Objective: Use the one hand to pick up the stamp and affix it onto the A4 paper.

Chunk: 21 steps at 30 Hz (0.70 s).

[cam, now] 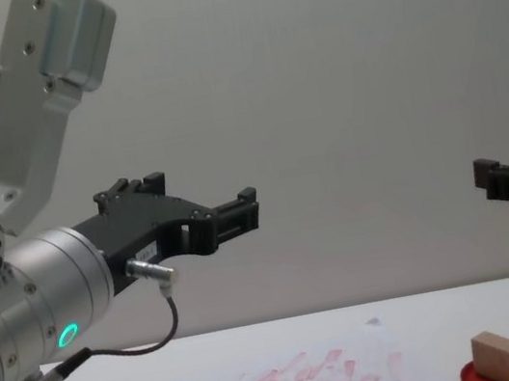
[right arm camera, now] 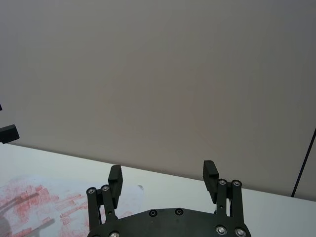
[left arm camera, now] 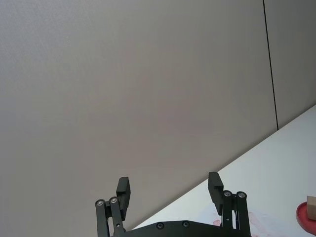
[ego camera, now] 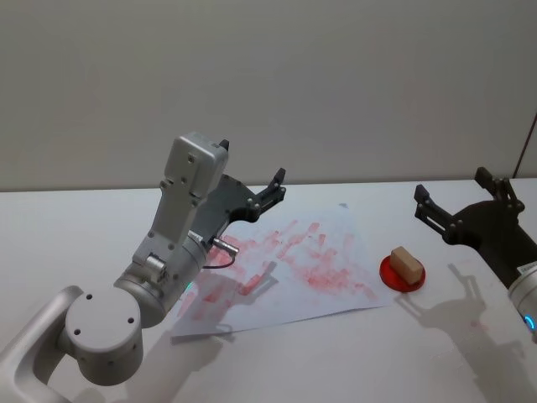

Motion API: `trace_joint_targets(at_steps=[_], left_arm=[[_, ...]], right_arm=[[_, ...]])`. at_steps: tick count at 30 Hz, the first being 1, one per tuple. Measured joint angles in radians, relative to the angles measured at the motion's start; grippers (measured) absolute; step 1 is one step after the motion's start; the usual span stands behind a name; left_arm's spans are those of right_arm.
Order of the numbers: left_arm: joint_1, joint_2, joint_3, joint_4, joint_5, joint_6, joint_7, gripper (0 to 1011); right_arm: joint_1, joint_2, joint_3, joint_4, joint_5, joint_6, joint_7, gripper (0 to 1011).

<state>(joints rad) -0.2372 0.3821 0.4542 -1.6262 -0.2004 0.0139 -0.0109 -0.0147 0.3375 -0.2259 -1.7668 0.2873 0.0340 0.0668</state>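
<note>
Currently black two-finger right gripper (ego camera: pixel 449 187) hangs released at right edge, pale tan wooden block stamp (ego camera: pixel 406 264) on round red ink pad (ego camera: pixel 394 278) lower right beside red-smudged white A4 paper (ego camera: pixel 323 252); best descend square over block; black left gripper (left arm camera: pixel 168 180) idles spread, centre-left.

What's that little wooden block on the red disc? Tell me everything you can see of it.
The stamp is a small rectangular block of pale tan wood, plain on the faces that show. It rests on a round red ink pad, just right of the paper. Only the pad touches it. The right end effector hangs open above and beyond it, and the left end effector is open over the paper.
</note>
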Motion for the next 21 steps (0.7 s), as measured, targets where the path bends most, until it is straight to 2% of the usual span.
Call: trace_joint_targets(at_steps=[10,21], left_arm=[[0.000,0.000,0.000,0.000,0.000,0.000,0.000,1001],[0.000,0.000,0.000,0.000,0.000,0.000,0.000,1001]], right_arm=[[-0.006,0.004,0.002,-0.002,0.003,0.001,0.000,1001],[-0.065,0.041,0.018,-0.045,0.043,0.044,-0.012,1001]])
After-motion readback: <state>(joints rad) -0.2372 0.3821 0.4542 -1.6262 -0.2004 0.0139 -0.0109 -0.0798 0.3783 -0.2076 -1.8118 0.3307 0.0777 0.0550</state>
